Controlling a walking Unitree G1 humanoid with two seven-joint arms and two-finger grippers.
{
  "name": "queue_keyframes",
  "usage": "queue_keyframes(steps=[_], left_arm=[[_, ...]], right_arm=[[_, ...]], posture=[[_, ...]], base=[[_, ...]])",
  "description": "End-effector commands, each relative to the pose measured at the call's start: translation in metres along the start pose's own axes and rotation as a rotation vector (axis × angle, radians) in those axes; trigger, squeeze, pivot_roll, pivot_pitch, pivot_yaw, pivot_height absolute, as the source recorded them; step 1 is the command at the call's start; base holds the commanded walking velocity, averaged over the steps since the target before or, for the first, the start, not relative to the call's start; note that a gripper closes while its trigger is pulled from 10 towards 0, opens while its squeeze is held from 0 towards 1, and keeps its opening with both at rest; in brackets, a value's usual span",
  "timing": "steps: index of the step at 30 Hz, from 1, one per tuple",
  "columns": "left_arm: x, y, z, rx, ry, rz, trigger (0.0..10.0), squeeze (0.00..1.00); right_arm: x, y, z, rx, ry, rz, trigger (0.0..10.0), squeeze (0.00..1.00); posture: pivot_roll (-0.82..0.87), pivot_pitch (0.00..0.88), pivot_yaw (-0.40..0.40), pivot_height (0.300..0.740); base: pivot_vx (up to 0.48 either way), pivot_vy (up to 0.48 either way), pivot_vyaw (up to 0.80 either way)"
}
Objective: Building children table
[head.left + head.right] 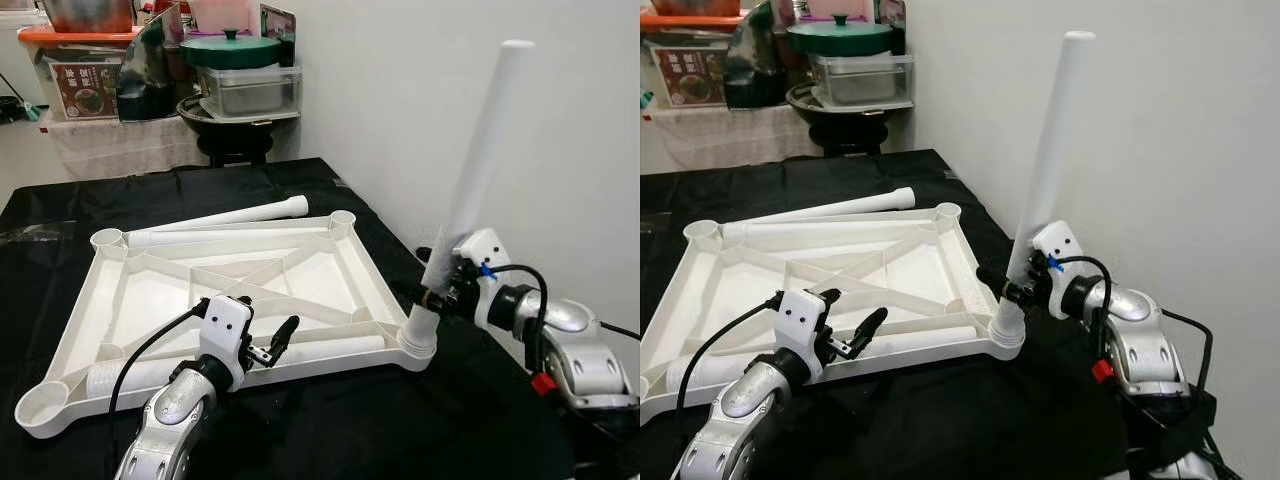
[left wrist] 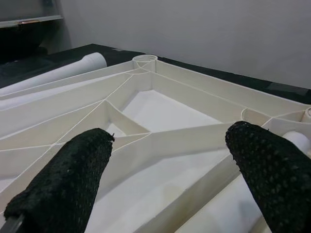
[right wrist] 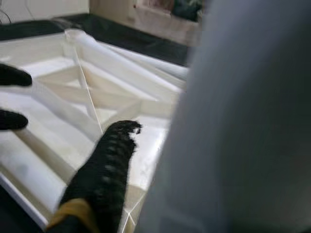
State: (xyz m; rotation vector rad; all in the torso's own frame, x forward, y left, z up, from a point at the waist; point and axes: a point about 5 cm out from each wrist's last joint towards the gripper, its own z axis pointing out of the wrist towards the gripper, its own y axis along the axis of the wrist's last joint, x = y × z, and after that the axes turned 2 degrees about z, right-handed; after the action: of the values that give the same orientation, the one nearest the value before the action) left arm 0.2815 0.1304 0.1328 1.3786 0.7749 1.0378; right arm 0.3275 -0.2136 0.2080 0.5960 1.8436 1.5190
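Now right end effector (image 1: pixel 437 297) pinching upright leg tube (image 1: pixel 480 160) in tabletop frame (image 1: pixel 357 262) corner socket, left end effector (image 1: pixel 268 343) hovering spread over frame's near edge.

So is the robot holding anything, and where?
The right gripper holds the upright white leg near its bottom end. The left gripper holds nothing.

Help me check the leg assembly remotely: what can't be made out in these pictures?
- How deep the upright leg sits in its corner socket: the socket wall hides its end.
- Right claw grip: right wrist view blurred, leg blocks it.
- Tabletop near edge: the left arm covers part of it.
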Motion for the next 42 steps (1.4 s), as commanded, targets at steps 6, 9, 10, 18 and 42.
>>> queue_keyframes(steps=[6, 9, 10, 18, 42], left_arm=[[0.000, -0.003, -0.001, 0.010, -0.009, 0.015, 10.0, 0.00], [0.000, -0.003, -0.001, 0.011, -0.011, 0.016, 10.0, 0.00], [0.000, -0.003, -0.001, 0.011, -0.012, 0.017, 10.0, 0.00], [-0.004, -0.004, 0.000, 0.013, -0.011, 0.012, 10.0, 0.00], [-0.005, -0.004, 0.001, 0.015, -0.004, 0.010, 10.0, 0.00]], right_arm=[[-0.002, 0.003, 0.001, -0.062, 0.040, 0.050, 0.0, 0.00], [-0.006, 0.003, 0.000, -0.052, 0.010, 0.057, 0.0, 0.00], [-0.007, 0.003, 0.000, -0.041, -0.005, 0.058, 0.0, 0.00], [-0.006, -0.024, 0.021, 0.081, -0.814, 0.296, 0.0, 0.00], [0.028, -0.007, 0.038, 0.014, -0.808, 0.331, 10.0, 0.00]], posture=[[0.05, 0.000, -0.066, 0.740], [0.05, 0.000, -0.064, 0.740], [0.05, 0.000, -0.064, 0.740], [0.06, 0.000, -0.065, 0.740], [0.05, 0.000, -0.071, 0.740]], base=[[0.000, 0.000, 0.00], [0.000, 0.000, 0.00], [0.000, 0.000, 0.00], [0.000, 0.000, 0.00], [0.000, 0.000, 0.00]])
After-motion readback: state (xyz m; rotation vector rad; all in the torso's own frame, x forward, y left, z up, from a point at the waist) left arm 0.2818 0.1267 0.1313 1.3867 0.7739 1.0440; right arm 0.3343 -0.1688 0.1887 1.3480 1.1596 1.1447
